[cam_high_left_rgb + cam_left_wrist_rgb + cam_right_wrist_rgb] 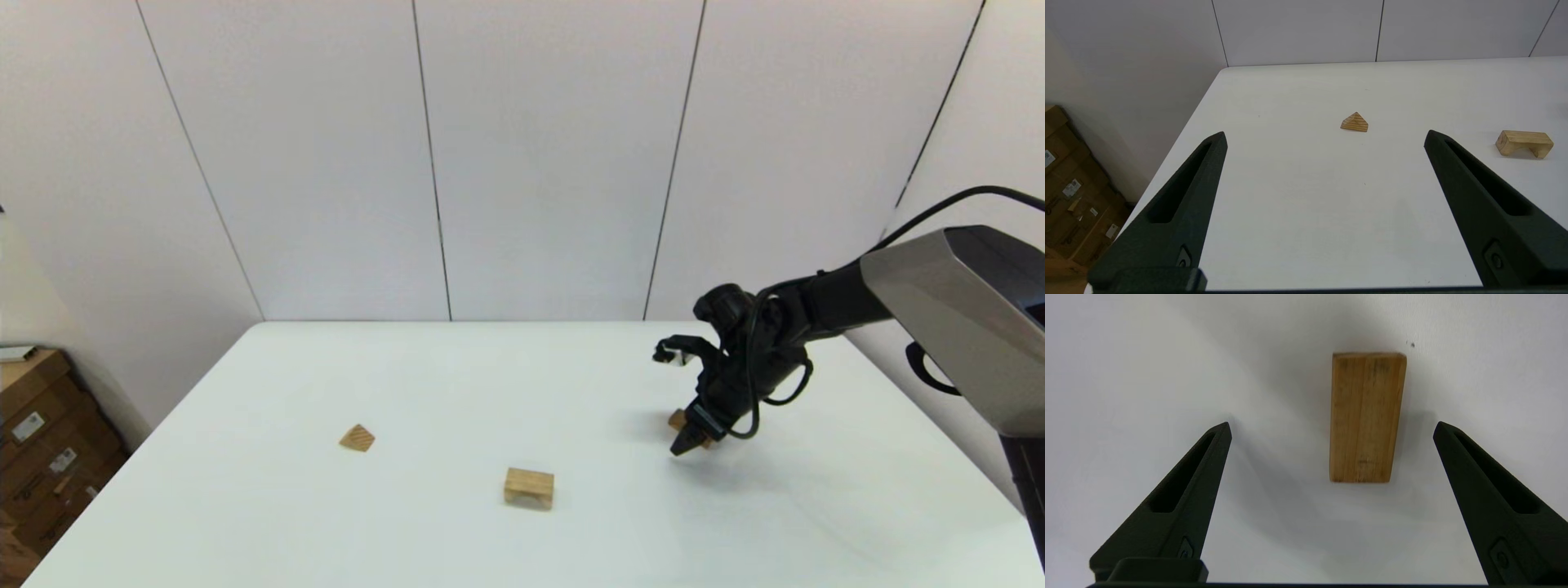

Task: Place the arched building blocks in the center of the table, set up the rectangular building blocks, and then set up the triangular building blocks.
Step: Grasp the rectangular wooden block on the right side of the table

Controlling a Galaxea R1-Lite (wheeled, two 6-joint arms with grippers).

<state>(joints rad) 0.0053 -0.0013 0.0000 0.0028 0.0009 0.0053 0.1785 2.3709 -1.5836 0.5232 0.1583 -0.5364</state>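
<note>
The right tool (690, 441) hangs tip-down over the right part of the table (457, 376), its fingers (1184, 490) spread wide and holding nothing. Directly under it lies the cuboid (1365, 416), flat on the table, its long side running along the line of the fingers; in the wrist view it sits between the two tips, nearer one finger than the other, and touches neither. From the head view only a corner of it shows behind the tool.

The arch (529, 487) stands notch-down near the middle of the table, toward the front edge, well apart from the cuboid. The wedge (357, 438) lies farther to the left, apart from both.

The left tool (1323, 134) hangs above the table's front left part, out of the head view, also spread wide and empty, with the wedge and the arch beyond its tips.
</note>
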